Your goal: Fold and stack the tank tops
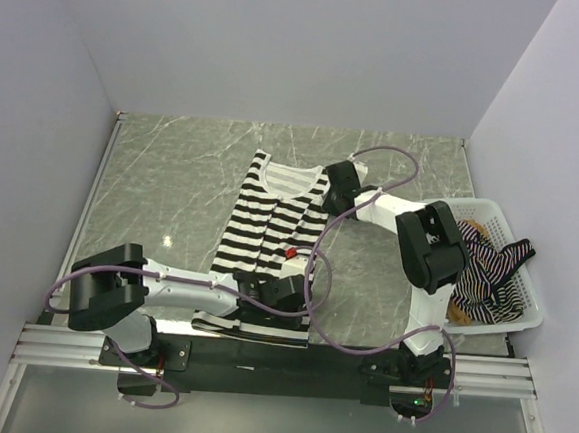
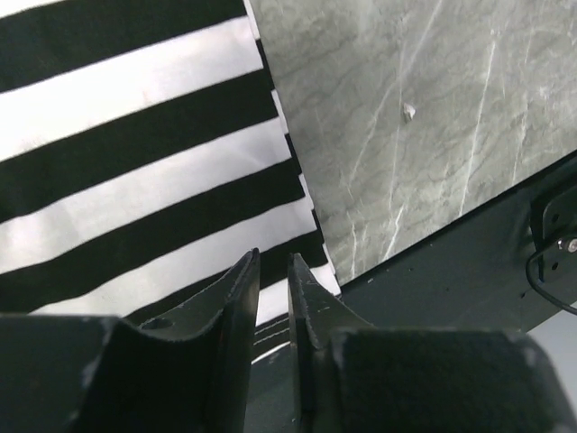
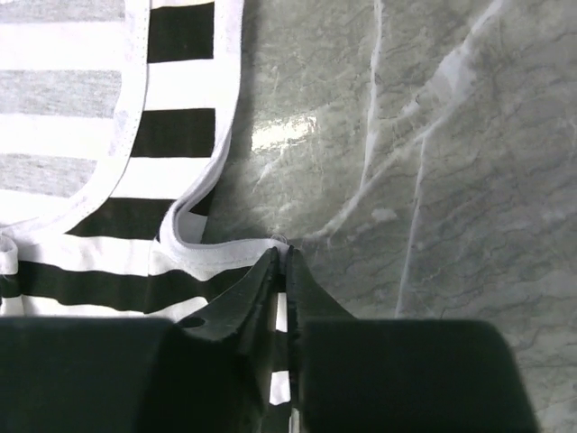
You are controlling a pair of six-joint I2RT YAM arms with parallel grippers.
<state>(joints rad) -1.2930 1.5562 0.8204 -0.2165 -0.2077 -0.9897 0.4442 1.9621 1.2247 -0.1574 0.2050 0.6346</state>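
Note:
The black-and-white striped tank top [image 1: 265, 215] lies flat and lengthwise in the middle of the marble table. My right gripper [image 1: 334, 190] is at its right underarm. In the right wrist view that gripper [image 3: 280, 254] is shut on the white-trimmed edge of the top [image 3: 171, 135], and cloth shows between the fingers. My left gripper [image 1: 268, 293] hovers over the near hem. In the left wrist view it [image 2: 273, 262] stands narrowly open above the top's [image 2: 135, 180] near right corner, pinching nothing. The thin-striped top [image 1: 486, 272] and the tan-brown one [image 1: 459, 312] lie bunched in the basket.
The white mesh basket [image 1: 491, 204] stands at the table's right edge, beside the right arm. Purple cables [image 1: 315, 279] loop over the near part of the striped top. The dark mounting rail [image 2: 469, 271] runs along the near edge. White walls close in the left, back and right.

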